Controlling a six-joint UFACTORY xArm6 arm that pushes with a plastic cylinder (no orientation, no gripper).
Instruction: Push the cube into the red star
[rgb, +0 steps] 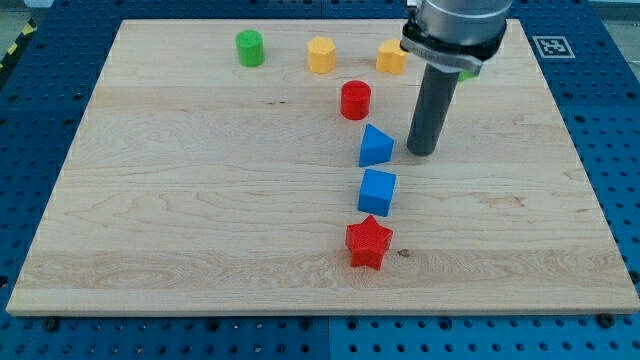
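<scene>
One green block (391, 57) is half hidden behind my rod; my tip (421, 153), bare, grasps nothing, right of the blue wedge (375, 146); blue cube (377, 191) sits just above the red star (368, 242).

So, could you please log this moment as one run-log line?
my tip: right of blue wedge | blue cube: just above red star, contact unclear | push: not begun

Straight dark grey rod (424, 153) — smooth, cylindrical, under a wider grey housing with black collar
</scene>
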